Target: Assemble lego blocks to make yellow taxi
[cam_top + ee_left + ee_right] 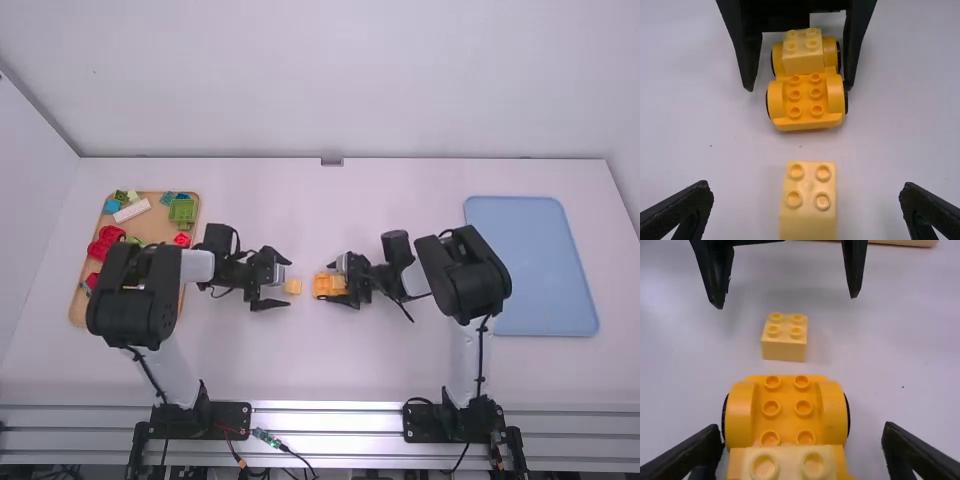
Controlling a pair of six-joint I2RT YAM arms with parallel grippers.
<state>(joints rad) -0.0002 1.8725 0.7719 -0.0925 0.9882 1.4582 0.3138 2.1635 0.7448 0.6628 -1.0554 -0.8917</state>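
My left gripper (284, 281) is open at the table's middle, its fingers on either side of a loose pale yellow 2x2 block (293, 286). That block (808, 200) stands studs up between the fingertips of the left gripper (806, 189), touching neither. Facing it, my right gripper (336, 281) stands open around the orange-yellow car base (325, 285). Dark wheels flank the base (805, 102), and a pale yellow block (803, 52) sits on its end nearer the right arm. In the right wrist view, the right gripper (801, 432) has wide-apart fingers beside the base (788, 410).
A wooden tray (77, 308) at the left holds several red, green, blue and white pieces, partly behind the left arm. On the right lies a blue tray (535, 265), beyond the right arm. Bare table separates the loose block from the car base.
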